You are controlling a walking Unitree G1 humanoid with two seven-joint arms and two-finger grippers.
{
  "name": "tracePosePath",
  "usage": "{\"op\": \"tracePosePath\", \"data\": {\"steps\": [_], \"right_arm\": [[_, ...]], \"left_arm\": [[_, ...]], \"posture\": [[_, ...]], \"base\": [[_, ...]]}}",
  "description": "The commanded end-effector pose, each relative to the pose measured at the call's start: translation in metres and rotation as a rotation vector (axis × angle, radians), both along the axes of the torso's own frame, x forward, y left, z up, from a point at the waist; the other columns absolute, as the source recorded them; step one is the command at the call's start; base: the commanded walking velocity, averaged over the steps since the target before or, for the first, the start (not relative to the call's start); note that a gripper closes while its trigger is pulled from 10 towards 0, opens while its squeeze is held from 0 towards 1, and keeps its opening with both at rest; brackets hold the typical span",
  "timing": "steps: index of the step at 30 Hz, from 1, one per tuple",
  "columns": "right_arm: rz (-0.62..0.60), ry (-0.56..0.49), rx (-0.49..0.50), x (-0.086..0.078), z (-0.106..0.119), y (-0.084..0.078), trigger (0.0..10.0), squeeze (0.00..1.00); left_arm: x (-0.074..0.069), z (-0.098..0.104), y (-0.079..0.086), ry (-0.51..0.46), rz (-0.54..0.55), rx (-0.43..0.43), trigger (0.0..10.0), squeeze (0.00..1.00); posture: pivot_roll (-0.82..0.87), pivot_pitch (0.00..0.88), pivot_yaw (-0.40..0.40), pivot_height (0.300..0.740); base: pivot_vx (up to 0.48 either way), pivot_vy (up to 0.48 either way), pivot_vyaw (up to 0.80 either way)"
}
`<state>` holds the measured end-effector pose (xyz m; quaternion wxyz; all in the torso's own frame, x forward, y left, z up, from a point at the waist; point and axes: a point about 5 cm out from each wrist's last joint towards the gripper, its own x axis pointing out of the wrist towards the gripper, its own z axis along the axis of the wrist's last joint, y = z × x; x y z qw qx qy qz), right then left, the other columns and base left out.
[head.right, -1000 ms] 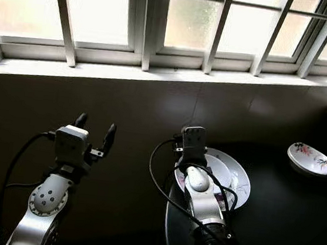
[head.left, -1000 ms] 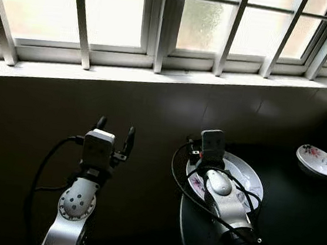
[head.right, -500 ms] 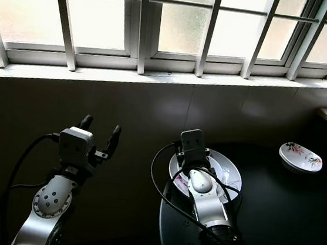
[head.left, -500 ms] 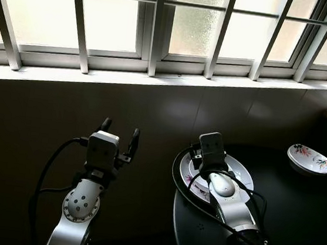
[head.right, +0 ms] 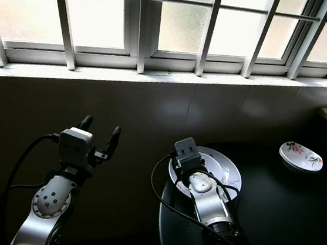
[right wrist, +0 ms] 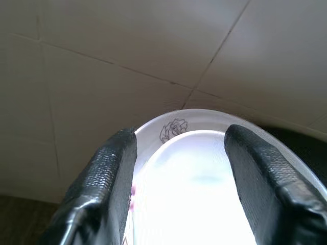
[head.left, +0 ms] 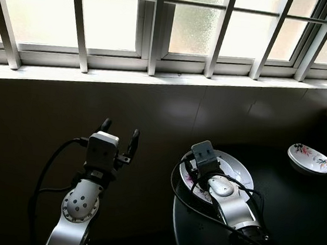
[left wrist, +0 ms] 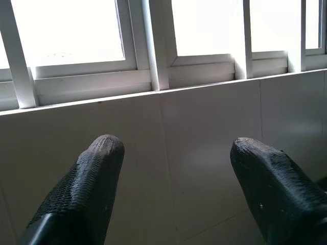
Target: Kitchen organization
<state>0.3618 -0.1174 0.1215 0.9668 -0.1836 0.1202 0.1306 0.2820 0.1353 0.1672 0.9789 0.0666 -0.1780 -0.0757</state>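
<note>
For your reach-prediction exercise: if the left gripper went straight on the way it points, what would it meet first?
Probably the tiled wall below the window sill; the left gripper is open, with nothing between its fingers and the wall.

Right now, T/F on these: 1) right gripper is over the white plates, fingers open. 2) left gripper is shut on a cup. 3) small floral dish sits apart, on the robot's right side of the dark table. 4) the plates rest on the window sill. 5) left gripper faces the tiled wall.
1. True. The right gripper hangs over the white plates with its fingers spread.
2. False. The left gripper is open and holds nothing.
3. True. The small floral dish lies alone on the dark table, well clear of the plates.
4. False. The plates sit on the dark table, below the window sill.
5. True. Its wrist view looks at the tiled wall under the window.
</note>
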Motion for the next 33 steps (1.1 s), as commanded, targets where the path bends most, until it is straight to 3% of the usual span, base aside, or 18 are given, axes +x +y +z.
{"op": "tracePosePath", "data": {"steps": [1,5,19,29,30,31,33], "right_arm": [[0.015,0.058,0.007,0.002,-0.001,0.0,10.0,0.0],[0.025,0.069,0.041,0.002,0.0,0.002,10.0,0.0],[-0.012,0.182,-0.009,-0.002,-0.019,-0.01,10.0,0.0],[-0.006,0.207,-0.053,-0.003,-0.026,-0.019,9.9,0.0],[0.001,0.209,-0.051,-0.004,-0.027,-0.02,4.4,0.0],[0.006,0.21,-0.05,-0.004,-0.028,-0.02,4.4,0.0],[0.01,0.211,-0.054,-0.005,-0.031,-0.022,0.0,0.0]], "left_arm": [[0.0,-0.004,-0.001,0.02,-0.008,0.003,10.0,0.0],[0.001,-0.005,0.0,0.023,-0.005,0.004,10.0,0.0],[0.002,-0.008,-0.001,0.037,-0.003,0.011,10.0,0.0],[0.002,-0.011,-0.001,0.044,-0.003,0.016,10.0,0.0],[0.002,-0.012,-0.002,0.045,-0.003,0.017,10.0,0.0],[0.003,-0.012,-0.002,0.046,-0.003,0.017,10.0,0.0],[0.003,-0.013,-0.002,0.049,-0.002,0.019,10.0,0.0]], "posture": [[-0.01,0.0,-0.041,0.736],[-0.01,0.0,-0.041,0.736],[-0.01,0.0,-0.037,0.736],[-0.02,0.0,-0.038,0.736],[-0.02,0.0,-0.039,0.736],[-0.02,0.0,-0.039,0.736],[-0.01,0.0,-0.039,0.736]], "base": [[0.0,0.0,0.0],[0.0,0.0,0.0],[0.0,0.0,0.0],[0.0,0.0,0.0],[0.0,0.0,0.0],[0.0,0.0,0.0],[0.0,0.0,0.0]]}}
